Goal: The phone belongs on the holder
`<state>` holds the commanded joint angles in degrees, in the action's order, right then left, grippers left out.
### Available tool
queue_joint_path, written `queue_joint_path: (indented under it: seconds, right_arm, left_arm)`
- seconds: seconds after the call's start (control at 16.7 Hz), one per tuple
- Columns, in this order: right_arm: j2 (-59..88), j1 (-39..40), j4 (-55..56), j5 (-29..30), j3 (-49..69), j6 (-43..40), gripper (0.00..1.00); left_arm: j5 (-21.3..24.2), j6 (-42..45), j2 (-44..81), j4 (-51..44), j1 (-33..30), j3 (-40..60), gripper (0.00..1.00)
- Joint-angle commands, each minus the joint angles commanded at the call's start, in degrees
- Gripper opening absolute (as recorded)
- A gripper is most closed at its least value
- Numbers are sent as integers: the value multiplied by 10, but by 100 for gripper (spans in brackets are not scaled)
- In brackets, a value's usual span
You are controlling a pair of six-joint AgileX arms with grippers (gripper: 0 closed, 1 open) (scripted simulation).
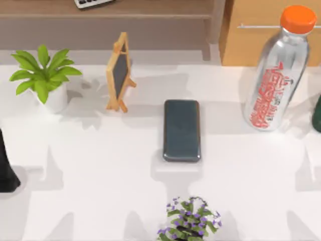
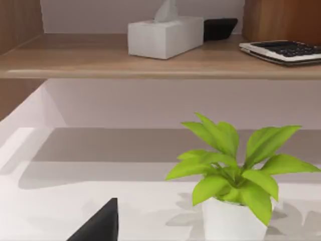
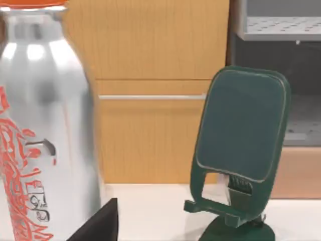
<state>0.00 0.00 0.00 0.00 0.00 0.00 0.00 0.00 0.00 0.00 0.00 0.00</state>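
Observation:
The phone, a glossy dark grey-black slab, lies flat on the white table at its middle, long side running front to back. The holder is a dark green stand with a tilted back plate; it stands at the table's right edge, just right of a bottle. My left arm is parked at the table's left edge, far from the phone. A dark part of my left gripper shows in the left wrist view. A dark part of my right gripper shows in the right wrist view, facing the holder.
A small wooden easel stands behind and left of the phone. A green potted plant is at the back left. The orange-capped bottle stands at the back right. A purple-flowered plant sits at the front. A shelf carries a tissue box.

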Motion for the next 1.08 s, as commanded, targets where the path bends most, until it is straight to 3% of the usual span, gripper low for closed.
queue_joint_path:
  seconds: [0.24,0.48,0.72,1.08]
  right_arm:
    - [17,8,-12,-2,17,8,100]
    - [122,54,-78,-15,123,49,100]
    - [320,125,-185,-30,323,112,100]
    - [720,236,-386,-41,713,220,100]
  left_arm:
    - [0,0,0,0,0,0,100]
    - [0,0,0,0,0,0,100]
    - [0,0,0,0,0,0,100]
    - [0,0,0,0,0,0,100]
